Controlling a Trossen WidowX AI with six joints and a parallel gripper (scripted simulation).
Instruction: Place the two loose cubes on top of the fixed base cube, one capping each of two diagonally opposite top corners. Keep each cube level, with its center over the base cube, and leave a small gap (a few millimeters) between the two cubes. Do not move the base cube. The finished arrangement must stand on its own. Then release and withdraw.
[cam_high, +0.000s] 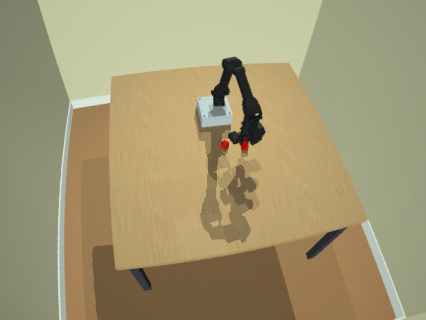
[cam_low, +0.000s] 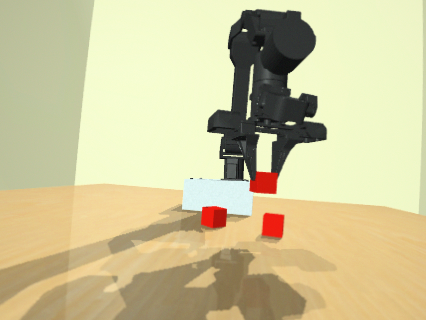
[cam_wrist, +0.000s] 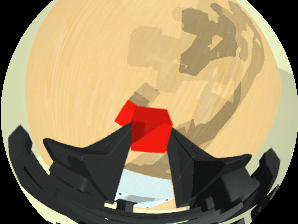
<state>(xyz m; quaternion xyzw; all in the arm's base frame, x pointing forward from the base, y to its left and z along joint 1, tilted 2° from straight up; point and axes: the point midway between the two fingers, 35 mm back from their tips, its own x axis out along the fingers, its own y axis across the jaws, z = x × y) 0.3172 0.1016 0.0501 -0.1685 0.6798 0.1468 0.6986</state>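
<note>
My gripper (cam_low: 264, 176) (cam_wrist: 149, 128) is shut on a red cube (cam_low: 263, 184) (cam_wrist: 151, 137), held above the table and roughly level. A right-hand red cube (cam_high: 244, 148) (cam_low: 273, 225) (cam_wrist: 125, 114) rests on the table below the held cube, apart from it. In the wrist view the held cube and fingers partly cover it. A left-hand red cube (cam_high: 225, 144) (cam_low: 214, 217) stands on the table, turned at an angle, with a space between it and the right-hand one. It is hidden in the wrist view. All three look alike; I cannot tell which is the fixed base.
The white block (cam_high: 215, 120) (cam_low: 217, 196) (cam_wrist: 145, 187) under the arm stands behind the cubes. The wooden table (cam_high: 150, 200) (cam_low: 360, 270) (cam_wrist: 75, 75) carries the arm's shadows in front of the cubes. The left-hand cube stands apart from the right-hand one.
</note>
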